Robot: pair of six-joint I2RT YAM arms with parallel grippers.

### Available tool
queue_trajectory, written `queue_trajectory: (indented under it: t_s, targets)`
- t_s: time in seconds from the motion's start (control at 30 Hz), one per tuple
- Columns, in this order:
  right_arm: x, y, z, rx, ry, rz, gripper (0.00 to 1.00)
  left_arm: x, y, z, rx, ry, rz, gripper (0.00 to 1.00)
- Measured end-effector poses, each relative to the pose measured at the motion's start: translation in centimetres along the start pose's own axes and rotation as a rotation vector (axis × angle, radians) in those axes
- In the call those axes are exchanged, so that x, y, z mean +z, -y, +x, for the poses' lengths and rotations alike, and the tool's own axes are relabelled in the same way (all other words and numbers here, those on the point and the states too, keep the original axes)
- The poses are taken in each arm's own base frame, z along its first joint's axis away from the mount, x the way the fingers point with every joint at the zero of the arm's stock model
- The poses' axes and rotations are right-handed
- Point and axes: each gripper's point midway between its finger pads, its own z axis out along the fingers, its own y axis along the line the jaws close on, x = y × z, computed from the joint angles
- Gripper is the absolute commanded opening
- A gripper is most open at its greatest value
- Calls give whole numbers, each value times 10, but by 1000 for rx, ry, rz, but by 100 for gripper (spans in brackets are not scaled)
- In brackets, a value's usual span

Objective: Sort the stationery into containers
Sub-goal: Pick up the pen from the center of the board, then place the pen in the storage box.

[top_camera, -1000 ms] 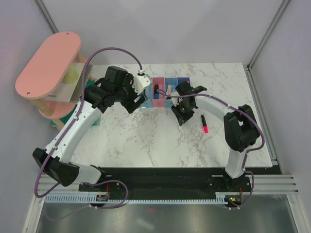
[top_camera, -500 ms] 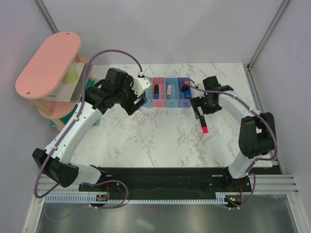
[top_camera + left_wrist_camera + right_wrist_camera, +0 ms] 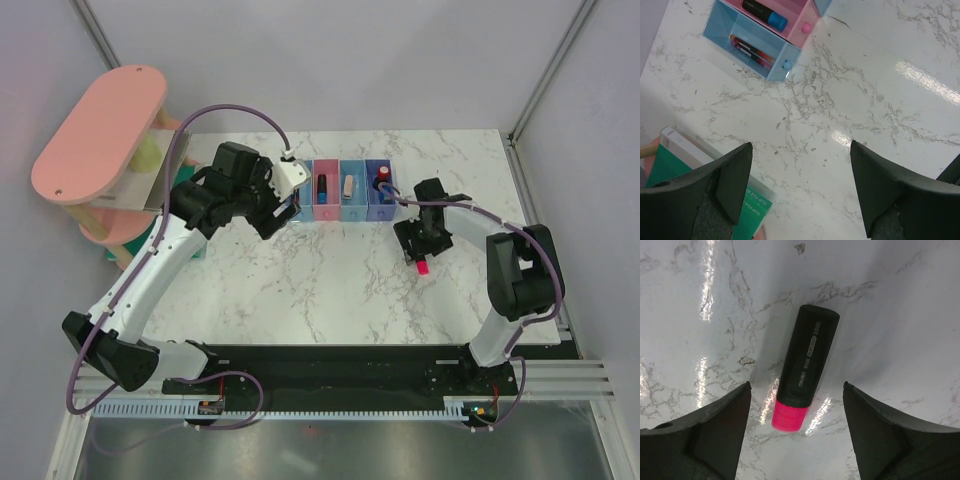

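The containers (image 3: 349, 205) stand in a row at the back of the table. The left light blue bin (image 3: 751, 50) holds two dark-red pens (image 3: 751, 48). The pink bin (image 3: 325, 190) has a blue-capped highlighter (image 3: 765, 10) in it. A beige eraser (image 3: 348, 186) lies in the third bin, and a red-black capped piece (image 3: 382, 180) in the purple bin. A pink highlighter (image 3: 807, 350) lies flat on the marble. My right gripper (image 3: 796, 385) hovers open, its fingers on either side of the pink cap, touching nothing. My left gripper (image 3: 800, 145) hangs open and empty in front of the leftmost bin.
A big pink oval-topped rack (image 3: 100, 130) stands at the back left. A green clip-file packet (image 3: 747, 210) lies under my left gripper's left finger. The table's right edge (image 3: 535, 240) runs a short way beyond the right arm.
My right arm has swung from the bins to the right and come down over the pink highlighter, with its jaws now open. The left arm has barely moved.
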Motion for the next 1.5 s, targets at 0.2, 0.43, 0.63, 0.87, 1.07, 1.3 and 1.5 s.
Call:
queue_trajectory:
  t_s: [0.2, 0.43, 0.63, 0.87, 1.07, 1.3, 1.5]
  targets:
    - [10, 1, 3, 12, -20, 8, 42, -1, 0, 0, 0, 2, -2, 86]
    - [10, 2, 0, 21, -27, 4, 0, -1, 0, 0, 0, 2, -2, 86]
    - [10, 2, 0, 25, -23, 3, 0, -1, 0, 0, 0, 2, -2, 86]
    - [-1, -8, -2, 24, -4, -49, 0, -1, 0, 0, 0, 2, -2, 86]
    - [-52, -22, -46, 4, 138, -122, 0, -1, 0, 0, 0, 2, -4, 86]
    - [-122, -39, -139, -34, 406, -176, 0, -8, -1, 7, -1, -2, -32, 90]
    - [-129, -78, -214, -62, 517, -264, 0, -15, 4, 16, -69, 5, -43, 91]
